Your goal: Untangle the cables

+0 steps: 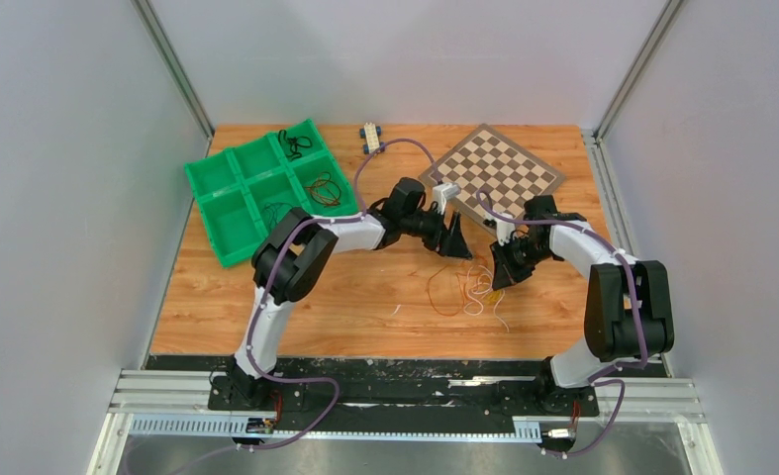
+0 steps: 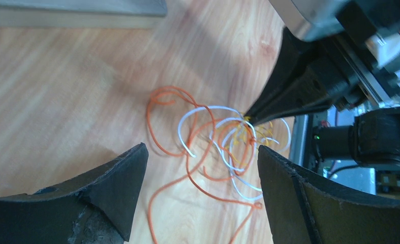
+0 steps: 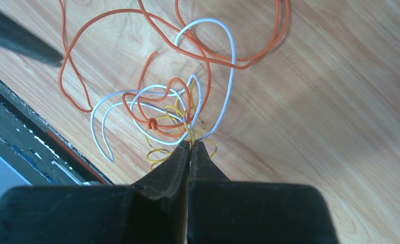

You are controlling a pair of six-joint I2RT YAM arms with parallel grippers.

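Note:
A tangle of orange, white and yellow cables (image 1: 469, 287) lies on the wooden table between the two arms. My right gripper (image 3: 191, 145) is shut, with its tips pinching a yellow cable (image 3: 157, 152) at the near edge of the tangle. An orange cable's knot (image 3: 152, 122) and a white loop (image 3: 233, 66) lie just beyond the tips. My left gripper (image 2: 203, 157) is open and empty above the tangle. The orange cable (image 2: 159, 127) and white cable (image 2: 185, 124) lie between and beyond its fingers (image 2: 121, 173). In the top view the left gripper (image 1: 456, 240) is behind the tangle and the right gripper (image 1: 497, 280) at its right side.
A green compartment tray (image 1: 229, 237) holding several dark cables stands at the back left. A chessboard (image 1: 499, 168) lies at the back right, and a small white and blue block (image 1: 370, 136) at the back. The table's front edge with a black rail (image 3: 25, 137) is close to the tangle.

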